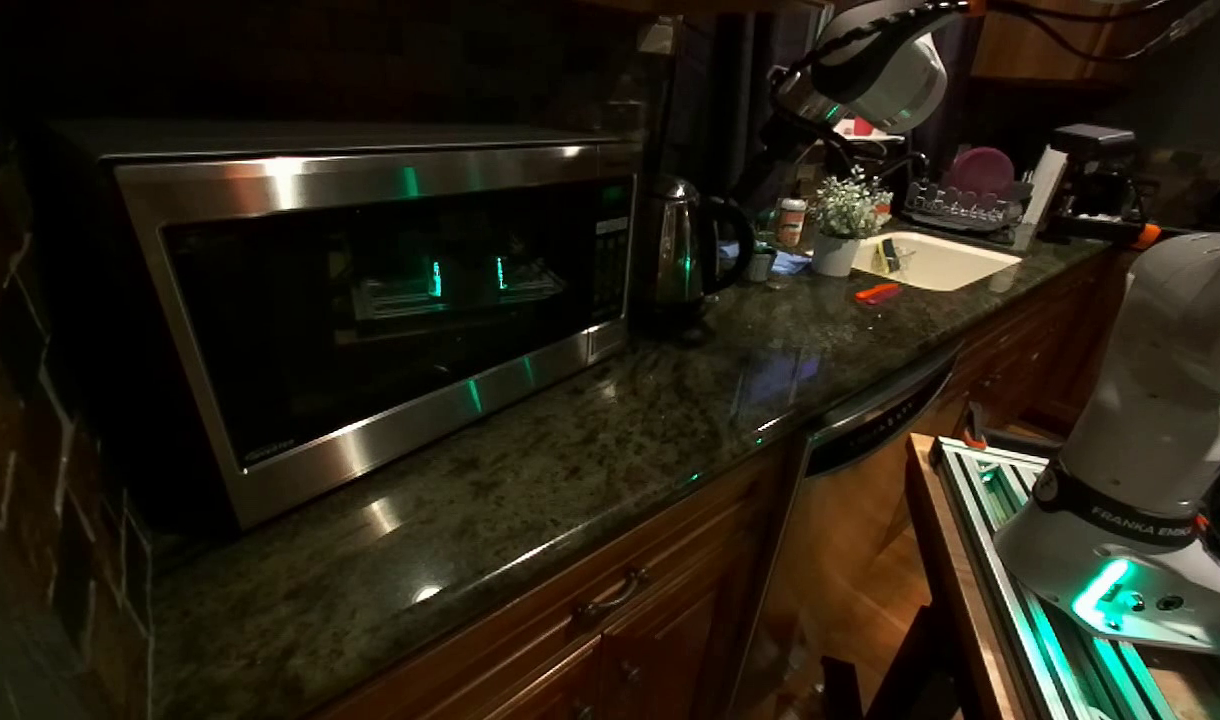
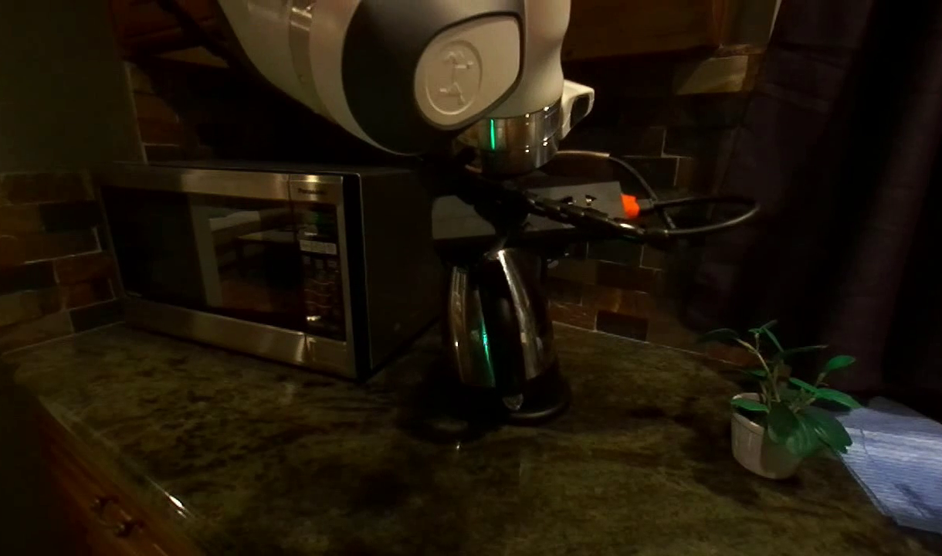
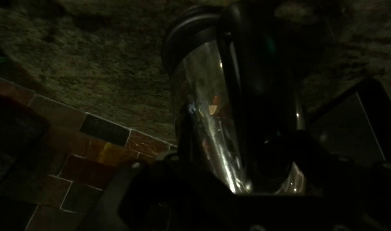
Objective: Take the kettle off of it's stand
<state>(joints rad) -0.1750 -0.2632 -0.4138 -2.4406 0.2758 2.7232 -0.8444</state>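
Observation:
The kettle, shiny silver steel with a dark loop handle, stands upright on the counter beside the microwave, seen in both exterior views (image 1: pixel 667 250) (image 2: pixel 471 332). A dark round base (image 2: pixel 544 408) shows under it. In the wrist view the kettle's steel body (image 3: pixel 198 80) fills the middle, and its black handle (image 3: pixel 262 77) points toward the camera. My gripper (image 3: pixel 240 133) is over the kettle's upper part, with dark fingers spread apart on either side of it. The right finger overlaps the handle's upper end; contact cannot be told. In both exterior views the fingertips are lost in the dark.
A large steel-fronted microwave (image 1: pixel 390 290) stands right beside the kettle. A small potted plant (image 2: pixel 764 444) and a blue-white cloth (image 2: pixel 911 463) lie to the other side. A sink (image 1: pixel 960 262), white flowerpot (image 1: pixel 834 255) and red-orange item (image 1: pixel 877 293) are farther along. A tiled wall (image 3: pixel 61 115) is behind.

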